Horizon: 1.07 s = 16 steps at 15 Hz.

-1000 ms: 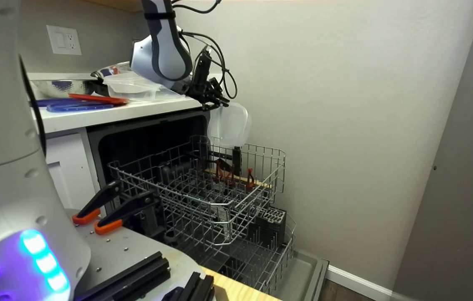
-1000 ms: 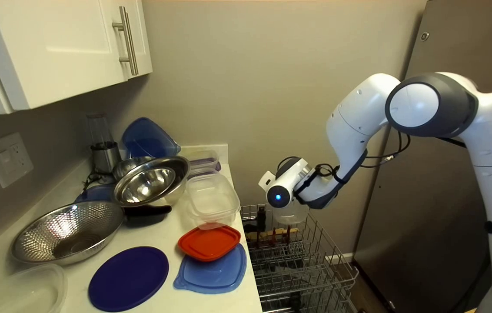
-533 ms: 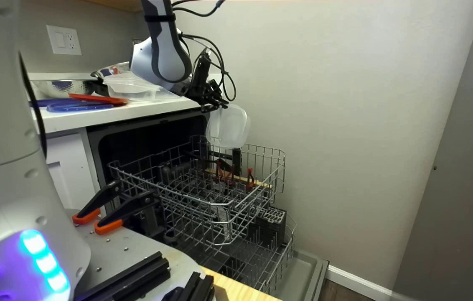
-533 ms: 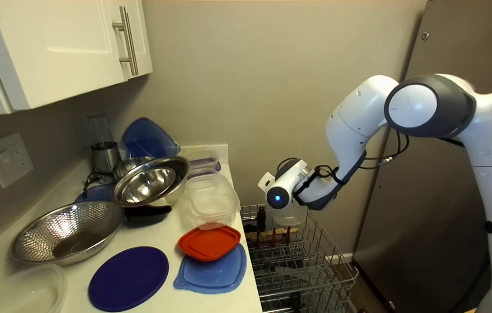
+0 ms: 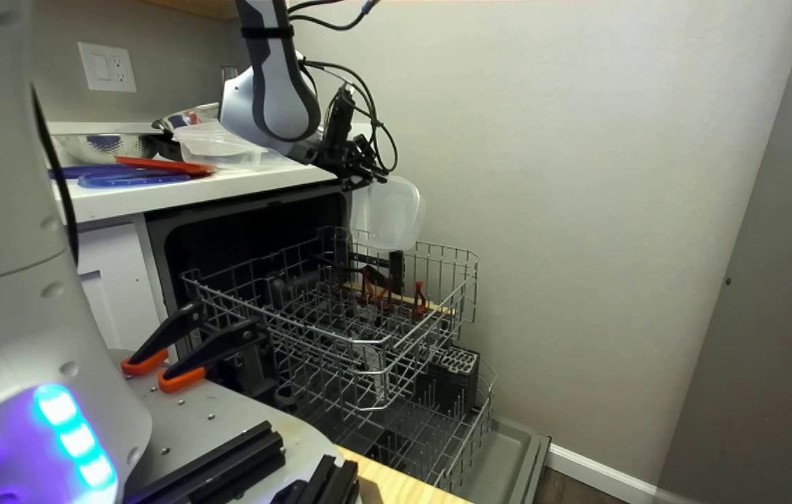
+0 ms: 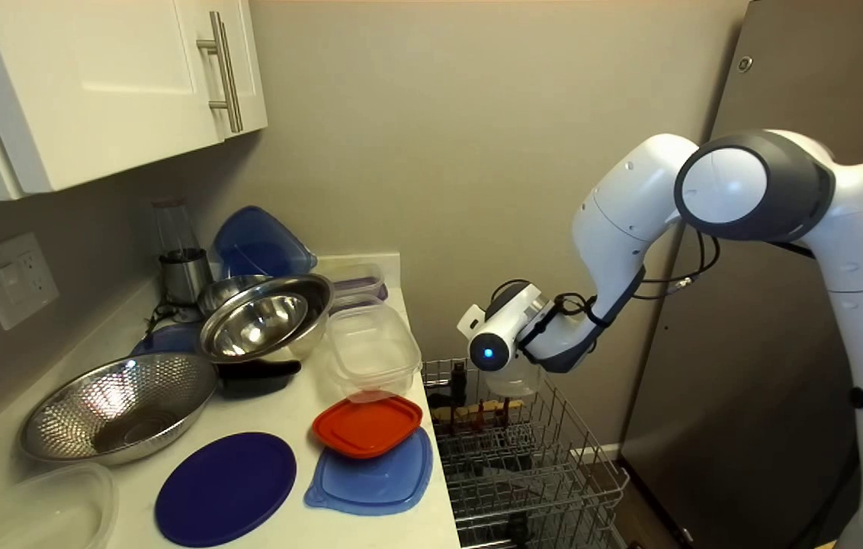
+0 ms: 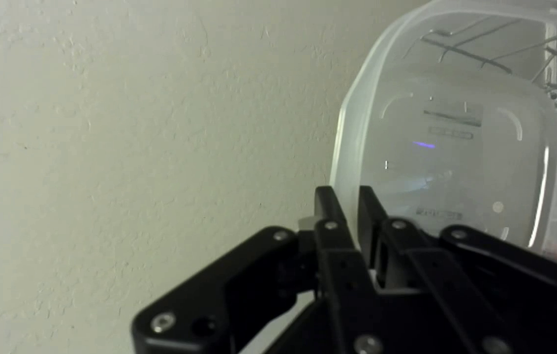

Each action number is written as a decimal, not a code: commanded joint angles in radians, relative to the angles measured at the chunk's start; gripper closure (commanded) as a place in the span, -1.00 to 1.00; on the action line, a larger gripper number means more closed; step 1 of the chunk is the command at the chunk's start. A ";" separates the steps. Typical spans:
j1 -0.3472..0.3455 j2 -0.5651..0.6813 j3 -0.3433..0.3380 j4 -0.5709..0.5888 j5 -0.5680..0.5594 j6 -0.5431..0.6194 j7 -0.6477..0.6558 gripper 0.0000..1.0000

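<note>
A clear plastic container [image 7: 455, 128] hangs tilted on edge from my gripper [image 7: 346, 194]. The two black fingers are shut on its side wall near the rim, one finger outside it and one inside. In an exterior view the container [image 5: 394, 213] dangles below the gripper [image 5: 366, 180], over the back part of the dishwasher's upper rack [image 5: 371, 342]. The wrist hides the fingers in an exterior view, where only the lower part of the container [image 6: 515, 379] shows. Through its see-through base I make out rack wires.
The beige wall [image 7: 136, 147] stands close beside the container. Black and red items [image 5: 418, 297] sit in the upper rack. On the counter are a red lid [image 6: 367, 425], blue lids [image 6: 374, 476], steel bowls [image 6: 264, 320] and more clear containers [image 6: 370, 343]. Clamps [image 5: 186, 346] grip the robot's base plate.
My gripper and the container have come down slightly, and in an exterior view they drift a little to the right over the last half second. The grip stays the same.
</note>
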 commanded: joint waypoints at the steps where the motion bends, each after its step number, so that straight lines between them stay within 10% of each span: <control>1: -0.021 -0.034 0.017 -0.082 -0.024 -0.090 0.090 0.92; 16: 0.004 0.089 0.073 -0.111 -0.310 -0.239 0.358 0.93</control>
